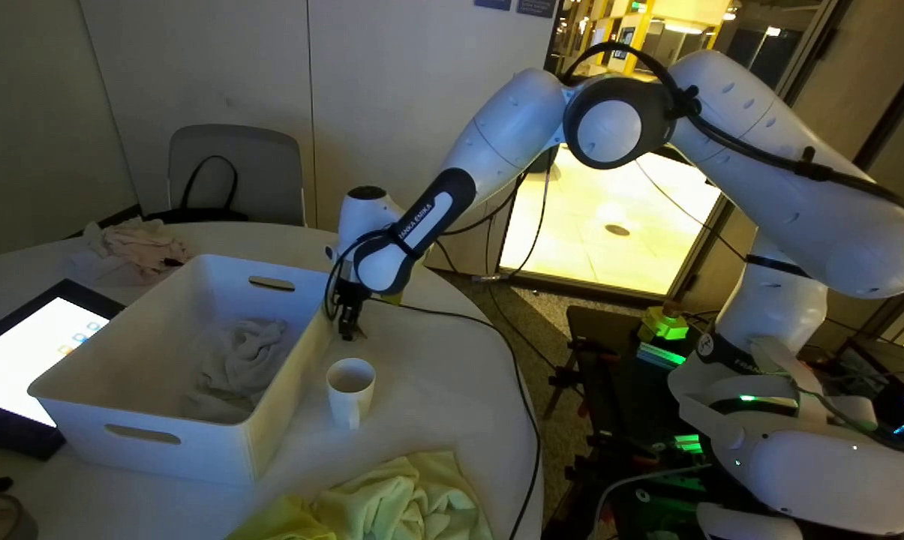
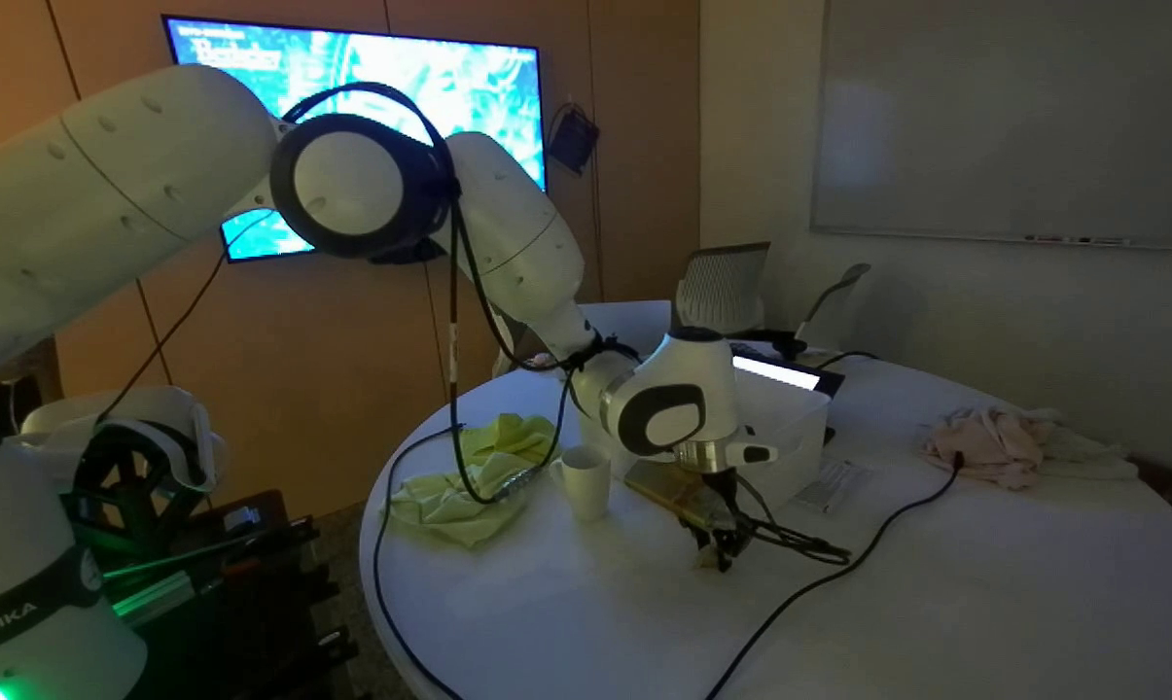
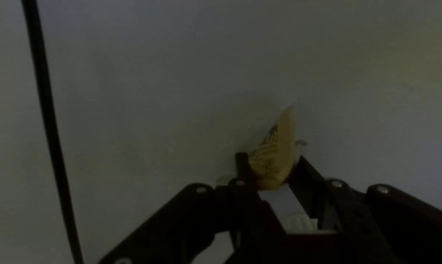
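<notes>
A: Gripper [image 3: 272,157] lay nearest the wrist camera, dark, tips pointing away from the lens.

B: What were the fingers doing?

A: Clasping the wrapper [image 3: 274,165], a pad touching either flank. Small, yellowish, printed; its pointed end poked past the tips. Firmness of the pinch I couldn't tell.

B: Position, with the white bin [image 1: 204,450] as landmark?

A: Low at the table [image 1: 436,390], outside the bin, near the long wall that faced the arm [image 1: 504,131].

B: Next out?

A: White mug [image 1: 343,405], upright, just beside that same wall. Inside the bin, bunched grey-white cloth [image 1: 245,356]. Off the bin's corner, past the mug, a crumpled yellow-green cloth [image 1: 406,502].

B: And across the bin?

A: A lit screen [image 1: 39,352] sat close along the opposite long wall. Pink cloth [image 2: 989,442] lay heaped on the table, off the bin's far end.

B: Farthest?

A: Beyond the bin and the table's edge stood a grey chair [image 1: 271,161] with a black bag [image 1: 200,215], strap upright against the backrest. In an exterior view, a whiteboard [image 2: 1013,126] hung high, well past the bin.
</notes>
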